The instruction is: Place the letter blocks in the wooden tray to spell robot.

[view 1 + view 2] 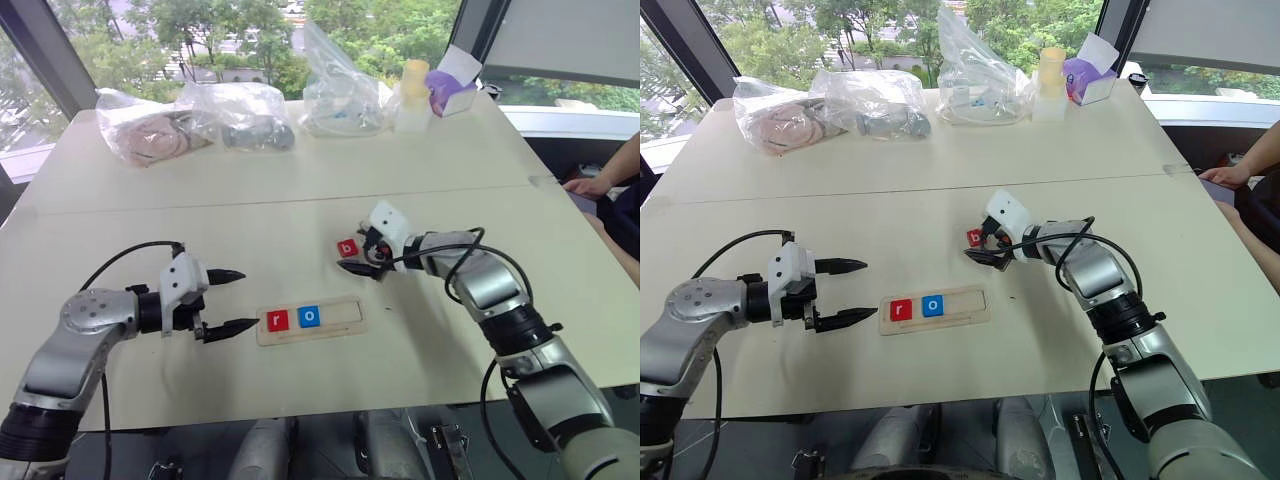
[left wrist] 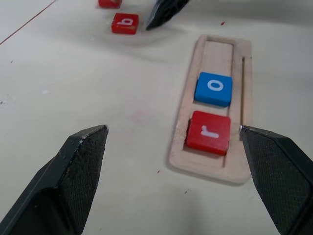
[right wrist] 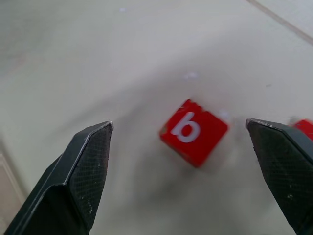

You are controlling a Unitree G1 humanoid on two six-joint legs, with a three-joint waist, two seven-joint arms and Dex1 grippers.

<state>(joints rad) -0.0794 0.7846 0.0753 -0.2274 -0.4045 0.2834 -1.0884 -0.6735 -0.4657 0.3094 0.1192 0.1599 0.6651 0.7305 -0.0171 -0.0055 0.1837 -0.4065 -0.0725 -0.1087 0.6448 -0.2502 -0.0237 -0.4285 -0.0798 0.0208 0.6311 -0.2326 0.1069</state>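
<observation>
Head view: the pale tabletop [image 1: 300, 200] has wide bare room around the tray [image 1: 311, 319], a light-wood strip with red r [image 1: 277, 320] and blue o [image 1: 309, 316] at its left end, the remaining groove bare. Plastic bags [image 1: 200, 120] crowd the far edge. Left end effector [image 1: 232, 299] sits beside the tray's left end, fingers apart. Left wrist: flat square tiles side by side in the groove. Right wrist: right end effector [image 3: 178, 127] spread wide around the red b [image 3: 193, 131], lying loose on the tabletop.
</observation>
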